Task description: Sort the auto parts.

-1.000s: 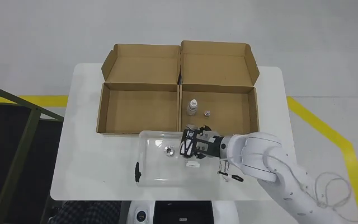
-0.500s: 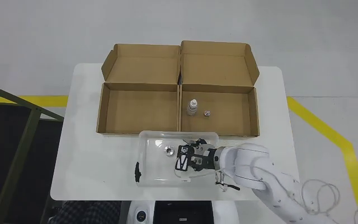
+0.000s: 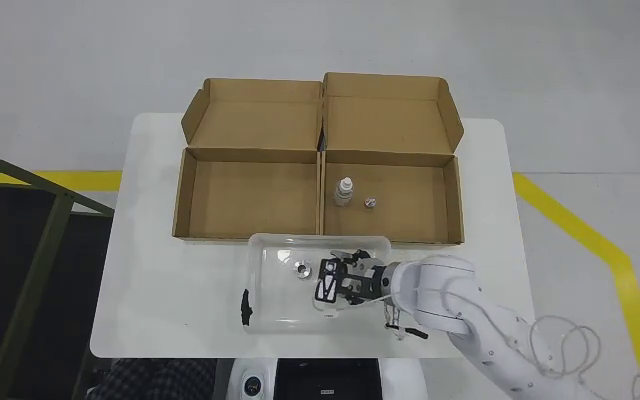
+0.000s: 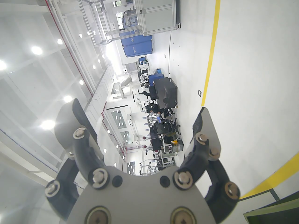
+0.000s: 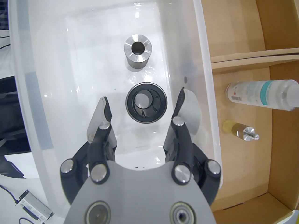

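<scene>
The right tool (image 5: pixel 143 101) hangs inside the clear bin (image 5: pixel 201 47) at the near edge of the white counter (image 3: pixel 150 300), with its fingers spread wide and nothing between them. A black ring (image 5: pixel 146 106) lies flat on the bin floor right under the gap, one finger on either side and neither touching it. A little farther along the bin floor a metal sleeve (image 5: pixel 137 53) stands on end, bore up, apart from the ring. In the top view the tool (image 3: pixel 325 282) sits just beside that sleeve (image 3: pixel 299 269), near the middle of the bin (image 3: pixel 262 300). Two open cardboard boxes stand side by side behind the bin. The left box (image 3: pixel 248 197) shows a bare floor, and the right box (image 3: pixel 390 200) holds a bottle (image 3: pixel 344 189) with a small metal stud (image 3: pixel 369 200) near it. A small black piece (image 3: pixel 244 308) lies on the counter against the bin's left wall. The left tool (image 4: pixel 140 108) is also spread and holds nothing, pointing out at the room.
</scene>
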Tool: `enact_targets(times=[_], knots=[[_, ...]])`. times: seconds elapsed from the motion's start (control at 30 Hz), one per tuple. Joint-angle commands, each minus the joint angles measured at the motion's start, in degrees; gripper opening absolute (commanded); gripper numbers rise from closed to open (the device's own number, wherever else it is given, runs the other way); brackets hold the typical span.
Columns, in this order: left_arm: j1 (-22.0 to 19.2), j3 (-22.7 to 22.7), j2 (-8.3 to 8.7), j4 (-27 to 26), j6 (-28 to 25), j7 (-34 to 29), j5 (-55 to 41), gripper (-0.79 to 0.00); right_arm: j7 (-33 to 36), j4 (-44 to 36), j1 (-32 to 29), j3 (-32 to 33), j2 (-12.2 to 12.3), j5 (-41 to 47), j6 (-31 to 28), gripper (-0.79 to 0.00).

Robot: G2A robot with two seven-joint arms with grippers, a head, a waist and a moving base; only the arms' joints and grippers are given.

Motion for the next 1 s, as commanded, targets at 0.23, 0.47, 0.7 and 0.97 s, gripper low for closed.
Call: enact_targets(times=[0.23, 0.47, 0.7, 0.97], knots=[[0.00, 0.00, 0.00, 0.00, 0.00, 0.00, 0.00, 0.000, 0.31, 3.30, 2.35, -2.42, -0.77, -0.03, 0.20, -0.289], [0.00, 0.00, 0.00, 0.00, 0.00, 0.00, 0.00, 0.000, 0.25, 5.19, 3.63, -3.57, -1.27, -0.05, 0.79, -0.314], [0.00, 0.00, 0.00, 0.00, 0.00, 0.00, 0.00, 0.000, 0.45, 6.84, 4.65, -4.37, -1.63, 0.40, 0.41, -0.416], [0.00, 0.00, 0.00, 0.00, 0.00, 0.00, 0.00, 0.000, 1.08, 7.39, 5.58, -4.95, -1.94, 0.74, 0.15, -0.785]])
